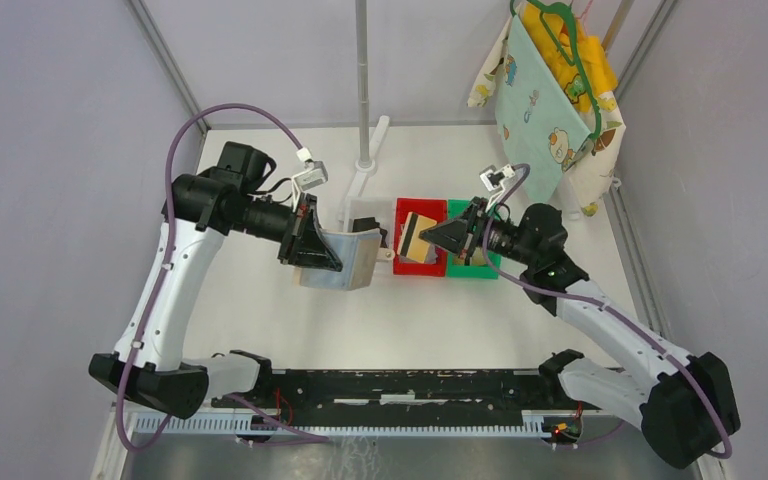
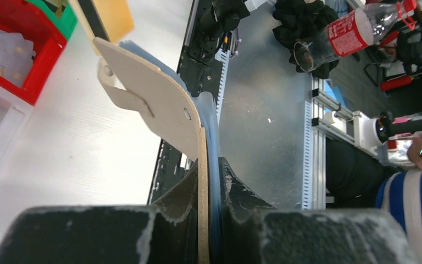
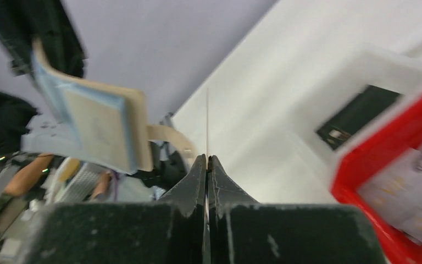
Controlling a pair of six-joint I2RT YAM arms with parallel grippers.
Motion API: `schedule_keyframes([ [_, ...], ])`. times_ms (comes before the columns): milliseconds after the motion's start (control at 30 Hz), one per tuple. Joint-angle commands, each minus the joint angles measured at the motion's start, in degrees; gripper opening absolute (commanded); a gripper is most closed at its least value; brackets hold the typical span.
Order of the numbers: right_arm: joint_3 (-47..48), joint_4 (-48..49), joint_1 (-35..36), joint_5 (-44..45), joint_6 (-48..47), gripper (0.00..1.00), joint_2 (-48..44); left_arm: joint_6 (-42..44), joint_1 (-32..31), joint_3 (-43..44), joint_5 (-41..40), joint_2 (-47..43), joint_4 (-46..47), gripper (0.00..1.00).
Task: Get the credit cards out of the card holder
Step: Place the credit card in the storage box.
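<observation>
My left gripper [image 1: 326, 260] is shut on the tan card holder [image 1: 348, 262] and holds it above the table, its pale blue lining showing. In the left wrist view the holder [image 2: 154, 104] runs edge-on between the jaws of the gripper [image 2: 210, 168]. My right gripper [image 1: 431, 236] is shut on a gold credit card with a dark stripe [image 1: 418, 238], held over the red bin, just right of the holder. In the right wrist view the card [image 3: 207, 124] is a thin edge-on line rising from the gripper [image 3: 207, 159], and the holder [image 3: 96, 129] hangs to the left.
Three small bins stand in a row: white [image 1: 364, 214], red [image 1: 410, 268] and green [image 1: 472, 270]. The white bin holds a black card [image 3: 357, 113] and the red bin holds pale cards [image 3: 412, 192]. A metal pole [image 1: 362, 80] and hanging cloths [image 1: 545, 100] stand behind.
</observation>
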Motion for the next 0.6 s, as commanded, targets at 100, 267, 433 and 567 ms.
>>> schedule_keyframes([
  [100,11.84,-41.14,-7.08,14.0,-24.74,0.0,-0.9,12.82,-0.14,2.31,2.55,-5.33,1.34,0.02],
  [267,11.66,-47.46,-11.04,22.1,-28.11,0.0,-0.29,20.31,-0.23,1.14,0.1,-8.58,1.1,0.02],
  [433,11.21,-49.24,-11.73,28.85,-29.95,0.0,1.98,26.31,-0.18,1.16,-0.83,-10.05,-0.94,0.02],
  [567,10.55,-48.38,-11.84,30.57,-30.3,0.0,3.94,28.75,-0.16,0.81,-1.31,-11.55,-0.93,0.02],
])
